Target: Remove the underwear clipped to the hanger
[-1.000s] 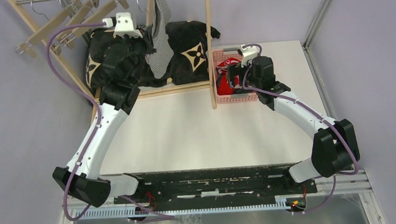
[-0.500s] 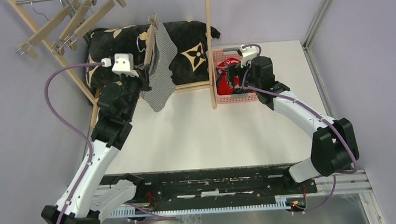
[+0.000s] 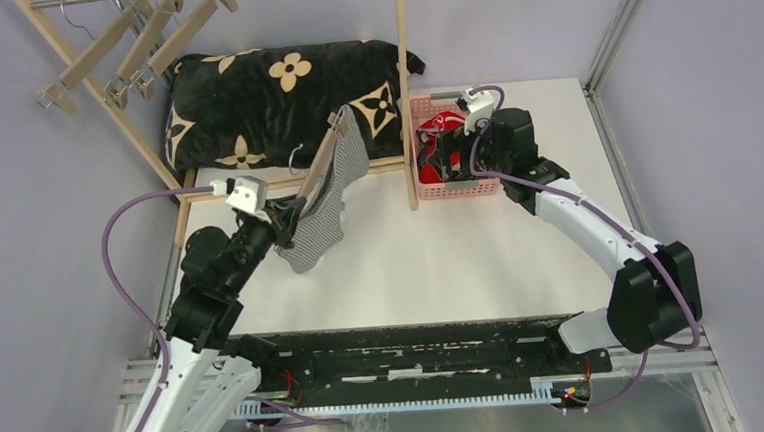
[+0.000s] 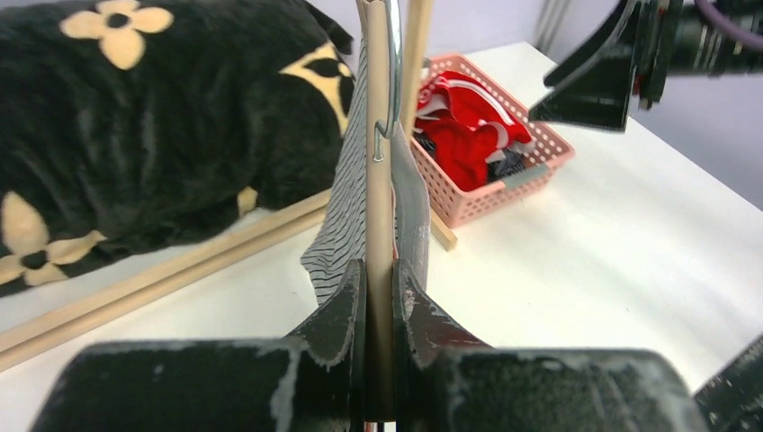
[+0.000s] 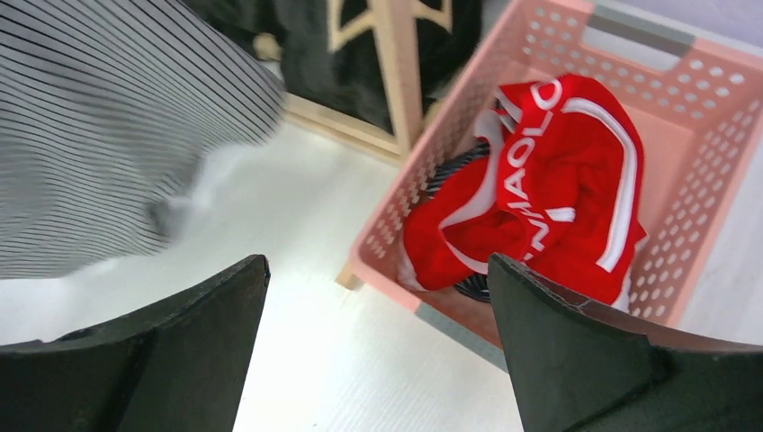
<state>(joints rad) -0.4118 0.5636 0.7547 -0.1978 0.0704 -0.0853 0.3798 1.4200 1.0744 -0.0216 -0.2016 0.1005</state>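
Note:
The grey fine-striped underwear (image 3: 326,217) hangs clipped to a wooden hanger (image 3: 327,161) that is tilted above the table, left of centre. My left gripper (image 3: 284,214) is shut on the hanger's bar (image 4: 379,180). In the left wrist view the bar runs straight up between the jaws of the left gripper (image 4: 379,288), with the grey cloth (image 4: 346,225) draped on both sides. My right gripper (image 3: 457,157) stands open over the pink basket (image 3: 454,190). The right gripper (image 5: 378,270) holds nothing. Red underwear with white lettering (image 5: 540,198) lies in the basket (image 5: 396,216) on top of a dark striped cloth.
A black cushion with beige flower marks (image 3: 280,92) lies at the back inside a wooden rack, whose upright post (image 3: 405,84) stands just left of the basket. Several bare wooden hangers (image 3: 127,41) hang on the rail at the back left.
My left arm has drawn back from the rack toward the near side, carrying the hanger and grey underwear out over the table. The right arm has barely moved.

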